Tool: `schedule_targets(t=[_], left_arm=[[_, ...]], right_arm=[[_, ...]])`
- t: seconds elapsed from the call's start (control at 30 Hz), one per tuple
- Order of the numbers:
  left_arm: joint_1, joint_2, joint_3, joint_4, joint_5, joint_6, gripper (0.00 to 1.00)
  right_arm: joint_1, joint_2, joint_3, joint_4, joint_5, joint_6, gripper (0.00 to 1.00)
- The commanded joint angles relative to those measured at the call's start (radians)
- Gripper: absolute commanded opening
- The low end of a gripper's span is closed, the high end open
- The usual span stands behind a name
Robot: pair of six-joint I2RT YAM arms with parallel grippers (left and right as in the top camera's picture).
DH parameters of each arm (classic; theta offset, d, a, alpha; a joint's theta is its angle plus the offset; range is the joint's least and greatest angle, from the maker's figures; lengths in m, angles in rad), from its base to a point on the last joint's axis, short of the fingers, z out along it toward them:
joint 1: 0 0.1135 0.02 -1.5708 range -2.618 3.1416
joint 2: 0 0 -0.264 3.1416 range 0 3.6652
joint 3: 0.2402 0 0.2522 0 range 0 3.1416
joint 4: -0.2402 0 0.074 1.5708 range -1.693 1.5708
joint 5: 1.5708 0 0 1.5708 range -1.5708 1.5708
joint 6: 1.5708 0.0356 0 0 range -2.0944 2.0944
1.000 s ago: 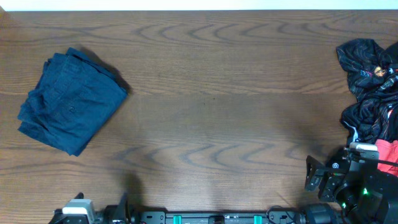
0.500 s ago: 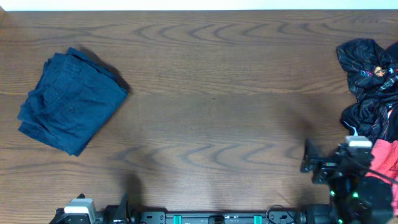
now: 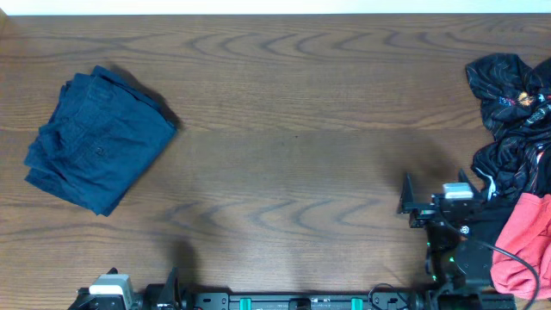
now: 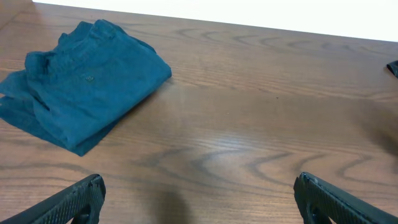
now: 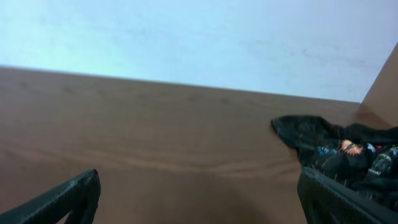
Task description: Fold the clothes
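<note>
overhead view: a folded blue garment is recorded at the 9 o'clock side of the wooden table, lying flat as a compact, slightly rumpled bundle. an unfolded black garment is heaped at the 3 o'clock edge, partly cut off by the frame. a red garment is noted at about 4 o'clock, touching the black heap's lower end and just beside the right arm. whether the arm touches the red cloth cannot be told.

right wrist view: the right gripper is found spread wide, with a finger at each lower corner and nothing between them. it is held above bare wood, with the black garment to its 2 o'clock, close by the right finger.

left wrist view: the left gripper is likewise found spread wide and holding nothing. it is stationed at the table's 7 o'clock edge. the blue garment is seen at its 10 o'clock, apart from both fingers.
</note>
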Motion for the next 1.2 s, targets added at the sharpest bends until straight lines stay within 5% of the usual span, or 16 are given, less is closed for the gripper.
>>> schedule_targets(t=[0.0, 0.57, 1.17], left_arm=[[0.0, 0.001, 0.001, 0.0, -0.011, 0.013, 0.98], [0.0, 0.001, 0.001, 0.0, -0.011, 0.013, 0.98], [0.0, 0.001, 0.001, 0.0, -0.011, 0.013, 0.98]], right_arm=[[-0.009, -0.012, -0.025, 0.016, -0.002, -0.061, 0.99], [-0.029, -0.012, -0.035, 0.136, 0.053, -0.074, 0.99], [-0.052, -0.012, -0.035, 0.041, 0.012, -0.026, 0.99]])
